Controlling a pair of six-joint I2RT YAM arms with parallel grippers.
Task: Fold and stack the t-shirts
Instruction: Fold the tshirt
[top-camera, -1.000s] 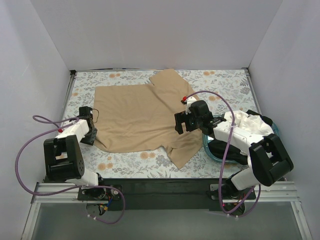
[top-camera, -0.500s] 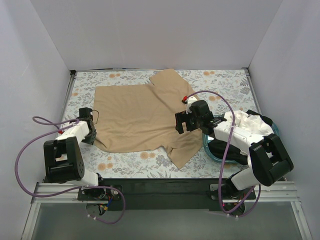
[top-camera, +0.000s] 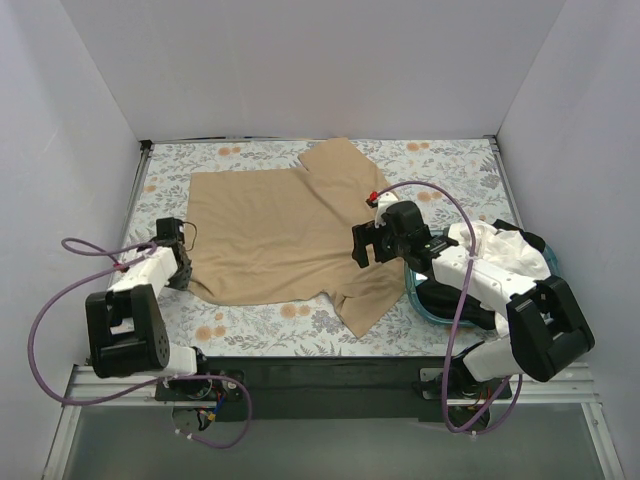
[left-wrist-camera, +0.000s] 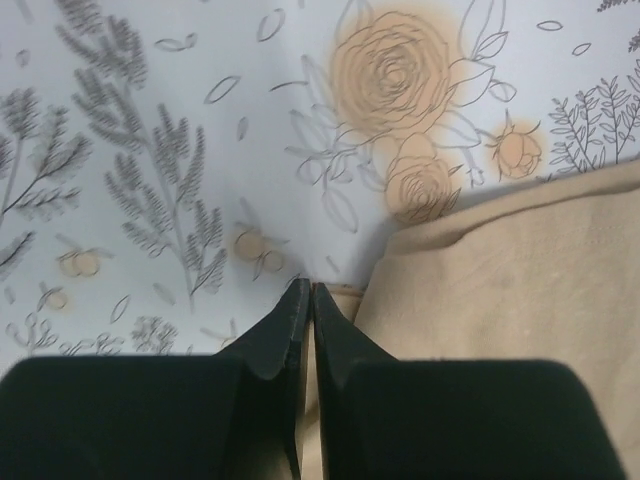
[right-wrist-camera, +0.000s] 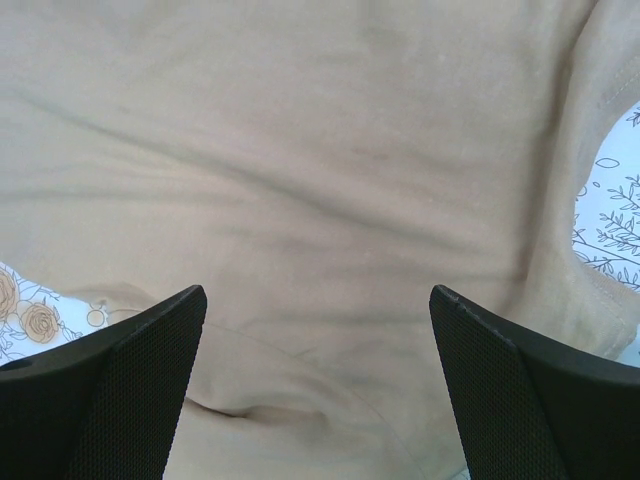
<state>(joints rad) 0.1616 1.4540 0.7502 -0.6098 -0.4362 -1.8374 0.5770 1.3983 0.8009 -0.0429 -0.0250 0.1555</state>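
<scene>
The tan t-shirt (top-camera: 270, 230) lies spread flat on the flowered tablecloth, with one sleeve folded at the back and one hanging toward the front right. My left gripper (top-camera: 184, 276) is at the shirt's near left corner. In the left wrist view the gripper (left-wrist-camera: 310, 290) is shut, with a sliver of the tan cloth (left-wrist-camera: 520, 290) pinched between its fingers. My right gripper (top-camera: 362, 250) hovers over the shirt's right side. In the right wrist view it (right-wrist-camera: 318, 292) is wide open and empty above the cloth (right-wrist-camera: 300, 150). The white t-shirt (top-camera: 500, 245) and the black t-shirt (top-camera: 445, 295) lie bunched in the basin.
A teal round basin (top-camera: 413, 292) sits at the right, under the right arm. The flowered tablecloth (top-camera: 250, 320) shows along the front and left. White walls close in the left, back and right sides.
The left arm has shifted slightly toward the near left at the shirt's corner. The right gripper stays over the shirt's right side, barely moved.
</scene>
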